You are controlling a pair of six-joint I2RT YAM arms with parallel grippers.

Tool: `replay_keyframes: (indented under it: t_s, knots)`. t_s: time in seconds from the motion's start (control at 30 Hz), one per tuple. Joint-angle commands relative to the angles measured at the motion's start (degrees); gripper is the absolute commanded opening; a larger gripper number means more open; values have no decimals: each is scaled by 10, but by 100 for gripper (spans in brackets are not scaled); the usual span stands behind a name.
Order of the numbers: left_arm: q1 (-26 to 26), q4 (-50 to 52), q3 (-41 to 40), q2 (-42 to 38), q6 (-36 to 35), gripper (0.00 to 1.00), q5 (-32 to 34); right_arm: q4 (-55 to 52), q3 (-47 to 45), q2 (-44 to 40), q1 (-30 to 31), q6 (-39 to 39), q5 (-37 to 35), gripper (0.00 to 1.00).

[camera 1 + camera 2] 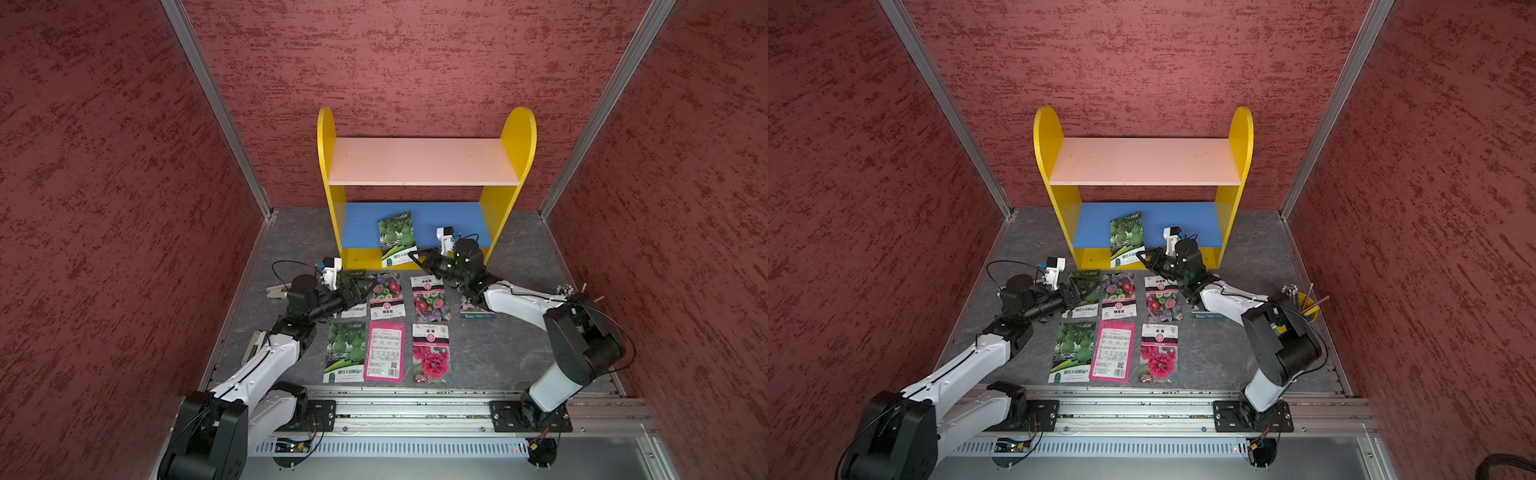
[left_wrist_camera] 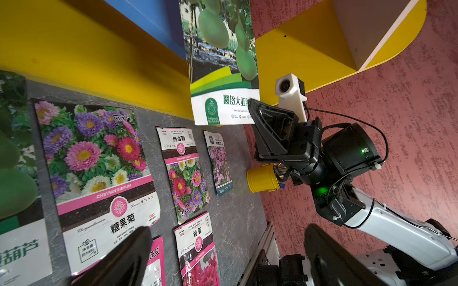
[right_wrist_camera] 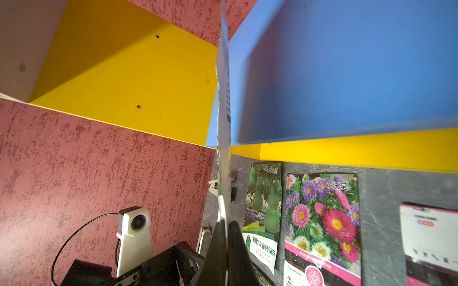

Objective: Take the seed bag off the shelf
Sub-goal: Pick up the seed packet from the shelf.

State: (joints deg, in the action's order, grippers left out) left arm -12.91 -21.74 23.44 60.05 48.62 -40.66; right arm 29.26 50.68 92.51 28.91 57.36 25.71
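Red textured walls (image 1: 104, 166) close in the left, right and top of both top views, around a grey slate table (image 1: 498, 353). At the upper middle stands the shelf (image 1: 517, 141), its pink upper board bare and the seed bag held above its blue lower board.

The two arms come up from the rail along the bottom edge. The right arm crosses from the lower right toward the middle, passing over a purple-flower packet (image 1: 478, 311). The left arm runs from the lower left toward the centre.

In front of the shelf, seed packets lie flat in two rows on the table. A gourd packet (image 1: 345, 353), a pink packet (image 1: 384, 351) and a red-flower packet (image 1: 431, 353) make the lower row. Above them lie two mixed-flower packets (image 1: 387, 295) (image 1: 430, 299), just below the bag's overhanging end. A yellow cup (image 1: 1308, 309) of pencils sits at the right, behind the right arm.

The seed bag's long axis runs nearly up and down in both top views, its top leaning slightly left. It is held printed face up, gourd picture toward the back of the shelf. The white label end sticks out past the front edge, over the yellow front strip.

The right gripper (image 1: 411, 254) is clamped on the bag's lower right corner. In the right wrist view the bag (image 3: 224, 99) shows edge-on between the closed fingers (image 3: 238, 237).

The left gripper (image 1: 368, 286) is spread wide and holds nothing. It hangs well above another gourd packet (image 1: 353, 309), left of centre.
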Motion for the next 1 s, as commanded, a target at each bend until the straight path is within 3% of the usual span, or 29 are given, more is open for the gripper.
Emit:
replay_keyframes:
  t_s: [0.0,0.33,0.57,0.67,0.83,0.97]
  knots:
    - [1,-70,0,17,15,100,-8,15,-26,-39,2,-22,16,0]
    - [-10,-258,25,154,74,100,-18,38,-65,-87,1,-3,62,0]
    - [-36,-357,79,263,112,85,-23,51,-86,-108,3,2,75,0]
    - [-44,-394,93,300,129,70,-27,49,-91,-112,3,1,76,0]
    - [-52,-405,105,321,133,33,-22,39,-99,-123,3,-7,73,0]
    - [-56,-402,111,322,132,23,-24,35,-102,-127,3,-9,73,0]
